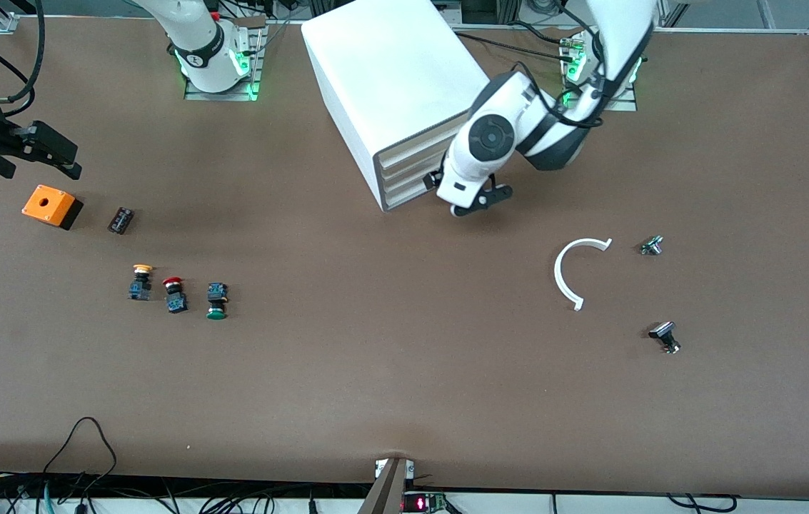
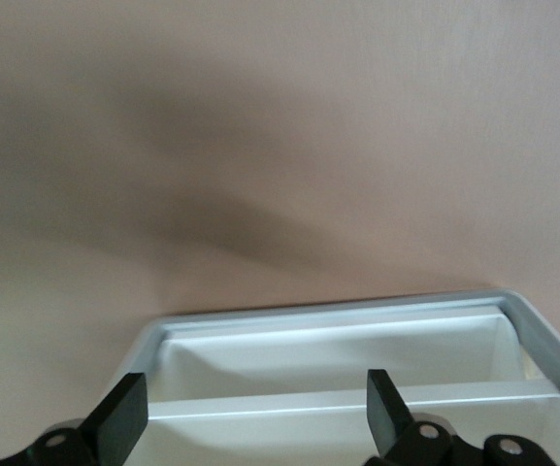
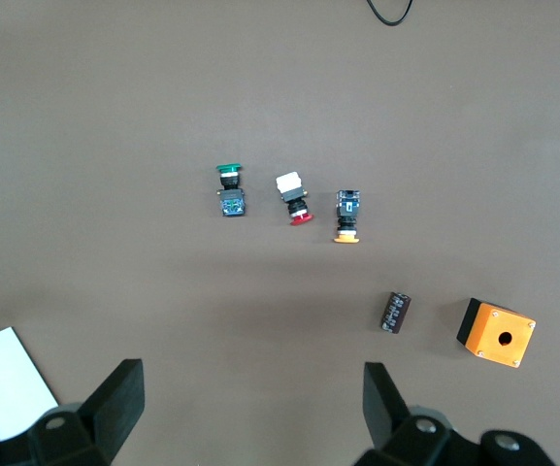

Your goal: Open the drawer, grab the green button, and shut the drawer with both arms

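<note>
The white cabinet point(image 1: 390, 78) stands toward the arms' bases, and its lowest drawer point(image 1: 410, 194) looks pushed in. My left gripper point(image 1: 477, 204) is right at the drawer fronts. In the left wrist view it point(image 2: 255, 403) is open, with white drawer rims point(image 2: 357, 316) between and past its fingers. The green-capped button point(image 1: 216, 301) lies on the table toward the right arm's end and also shows in the right wrist view point(image 3: 229, 189). My right gripper point(image 1: 65, 158) hangs open and empty over the table above the orange box point(image 1: 51, 206); its own view point(image 3: 253, 393) shows nothing between the fingers.
A red-capped button point(image 1: 174, 294) and a yellow-capped button point(image 1: 140, 281) lie beside the green one. A small black part point(image 1: 121, 220) lies by the orange box. A white curved strip point(image 1: 575, 271) and two small metal parts point(image 1: 652, 245) point(image 1: 665, 337) lie toward the left arm's end.
</note>
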Robot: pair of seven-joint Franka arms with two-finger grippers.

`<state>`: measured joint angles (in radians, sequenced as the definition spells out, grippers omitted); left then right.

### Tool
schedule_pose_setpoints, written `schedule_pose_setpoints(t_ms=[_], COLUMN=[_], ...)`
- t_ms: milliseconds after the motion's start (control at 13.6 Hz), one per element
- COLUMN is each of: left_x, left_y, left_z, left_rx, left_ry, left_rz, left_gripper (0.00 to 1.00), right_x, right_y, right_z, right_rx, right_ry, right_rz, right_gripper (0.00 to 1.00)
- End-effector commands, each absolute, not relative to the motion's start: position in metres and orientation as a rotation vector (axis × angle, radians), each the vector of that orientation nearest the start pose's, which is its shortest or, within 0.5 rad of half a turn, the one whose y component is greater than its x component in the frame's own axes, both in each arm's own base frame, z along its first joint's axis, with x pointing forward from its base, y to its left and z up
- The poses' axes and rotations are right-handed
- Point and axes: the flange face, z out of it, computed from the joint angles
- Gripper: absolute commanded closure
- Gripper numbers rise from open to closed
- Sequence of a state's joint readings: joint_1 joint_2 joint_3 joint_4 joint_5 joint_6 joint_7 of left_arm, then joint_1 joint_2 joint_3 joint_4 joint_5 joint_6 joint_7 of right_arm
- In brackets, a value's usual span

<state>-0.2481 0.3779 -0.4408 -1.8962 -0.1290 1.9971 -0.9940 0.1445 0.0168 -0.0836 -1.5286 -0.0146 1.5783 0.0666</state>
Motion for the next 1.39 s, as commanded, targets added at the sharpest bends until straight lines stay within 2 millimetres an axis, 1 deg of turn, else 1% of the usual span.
schedule_pose_setpoints(t_ms=[0,73,220,367,514,587,661,734,807,881,954,1028,1101,1174,1321], left_x=[0.504,0.518,0.546,0.572,0.595,0.604,0.608,0.609,0.607,0.599,0.595,0.588,0.584,0.576,0.554], left_y=[-0.341,-0.33,-0.295,-0.248,-0.195,-0.175,-0.157,-0.141,-0.132,-0.124,-0.109,-0.1,-0.082,-0.068,-0.059], left_z=[0.354,0.375,0.411,0.45,0.484,0.504,0.516,0.528,0.538,0.554,0.56,0.563,0.568,0.567,0.573], left_rx=[-3.012,-3.008,-2.984,-2.997,-3.057,-3.088,-3.1,-3.111,-3.114,-3.102,-3.098,-3.118,-3.153,-3.153,-3.152], left_ry=[-0.437,-0.405,-0.337,-0.213,-0.074,0.018,0.091,0.131,0.15,0.148,0.141,0.175,0.199,0.235,0.236], left_rz=[0.498,0.476,0.43,0.389,0.344,0.3,0.269,0.241,0.213,0.175,0.166,0.163,0.152,0.142,0.006], left_gripper=[0.01,0.01,0.01,0.01,0.01,0.01,0.01,0.01,0.01,0.01,0.01,0.01,0.01,0.01,0.01], right_x=[0.564,0.564,0.564,0.564,0.564,0.564,0.565,0.565,0.565,0.565,0.565,0.565,0.565,0.565,0.565], right_y=[0.031,0.031,0.032,0.032,0.032,0.032,0.032,0.032,0.032,0.032,0.032,0.032,0.032,0.032,0.033], right_z=[0.642,0.643,0.643,0.643,0.643,0.643,0.644,0.644,0.644,0.644,0.644,0.645,0.645,0.645,0.648], right_rx=[-3.153,-3.153,-3.151,-3.151,-3.151,-3.151,-3.15,-3.15,-3.152,-3.152,-3.152,-3.151,-3.151,-3.151,-3.148], right_ry=[-0.007,-0.009,-0.01,-0.01,-0.01,-0.01,-0.01,-0.01,-0.014,-0.014,-0.014,-0.012,0.002,0.005,0.012], right_rz=[-0.071,-0.074,-0.083,-0.083,-0.083,-0.086,-0.091,-0.095,-0.096,-0.096,-0.096,-0.098,-0.098,-0.1,-0.11], right_gripper=[0.0,0.0,0.0,0.0,0.0,0.0,0.0,0.0,0.0,0.0,0.0,0.0,0.0,0.0,0.0])
